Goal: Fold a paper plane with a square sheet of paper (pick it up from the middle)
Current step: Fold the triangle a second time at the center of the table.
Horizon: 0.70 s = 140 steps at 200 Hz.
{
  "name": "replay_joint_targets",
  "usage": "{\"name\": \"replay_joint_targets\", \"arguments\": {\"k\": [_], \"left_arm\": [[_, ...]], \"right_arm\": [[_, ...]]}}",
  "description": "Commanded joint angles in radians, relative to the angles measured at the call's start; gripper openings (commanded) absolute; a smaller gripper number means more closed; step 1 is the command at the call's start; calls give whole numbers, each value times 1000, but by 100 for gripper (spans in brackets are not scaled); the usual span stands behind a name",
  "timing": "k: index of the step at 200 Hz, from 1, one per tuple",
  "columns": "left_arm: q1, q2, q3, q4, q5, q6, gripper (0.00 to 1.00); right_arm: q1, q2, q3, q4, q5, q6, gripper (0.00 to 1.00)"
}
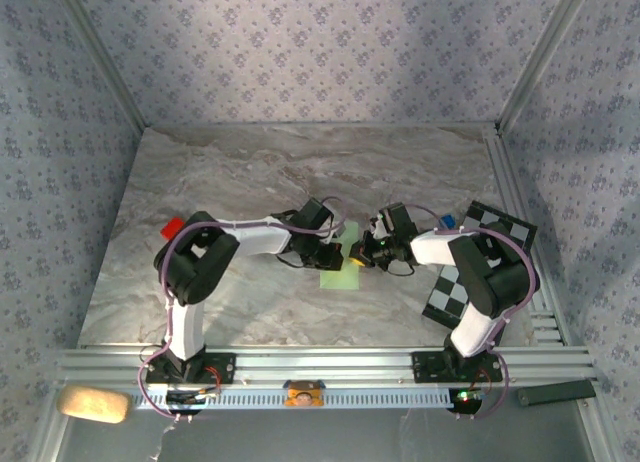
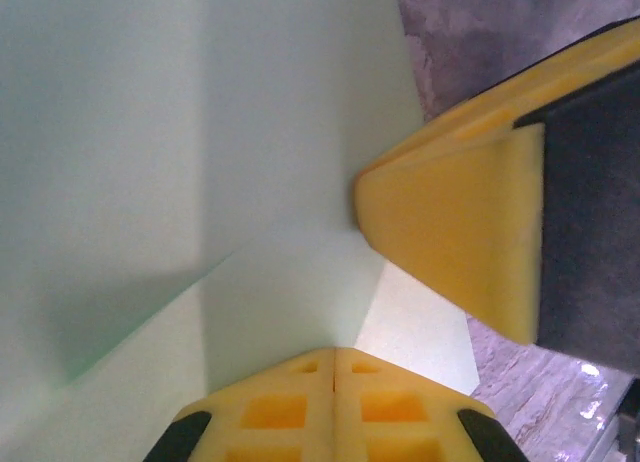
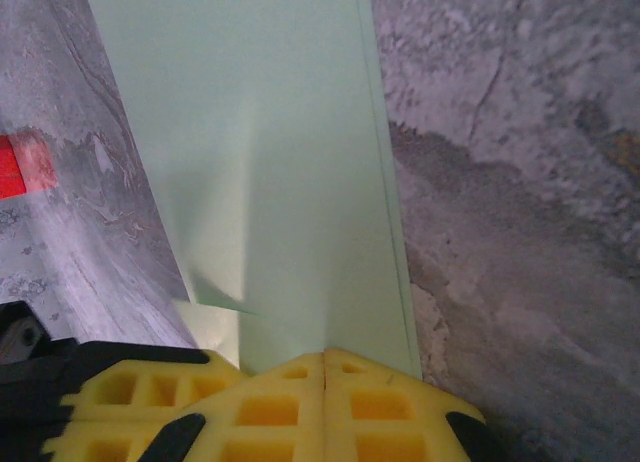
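Item: sheet of paper (image 1: 338, 272), pale green, matte and thin, folded into a long strip with layered edges and sharp diagonal creases. It lies flat mid-table on the grey veined marble-pattern tabletop (image 3: 500, 182), between the two grippers.
Left gripper (image 2: 332, 367): yellow waffle-moulded fingertips clenched together, tips on the paper; whether a layer is pinched cannot be told.
Right gripper (image 3: 325, 367): same build, likewise clenched at the strip's edge.
Nearby: small red square piece (image 3: 10, 167); black-and-white checkered board (image 1: 478, 267).
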Motion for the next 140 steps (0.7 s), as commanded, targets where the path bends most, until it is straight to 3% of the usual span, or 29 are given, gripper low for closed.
{"name": "replay_joint_targets", "arguments": {"k": [1, 110, 140], "left_arm": [[-8, 12, -6, -52, -16, 20, 5], [-9, -142, -137, -133, -15, 80, 9], [-5, -191, -102, -122, -28, 76, 9]], "right_arm": [[-7, 45, -19, -59, 77, 0, 0], [-9, 52, 0, -115, 98, -25, 0], [-8, 50, 3, -116, 99, -23, 0]]}}
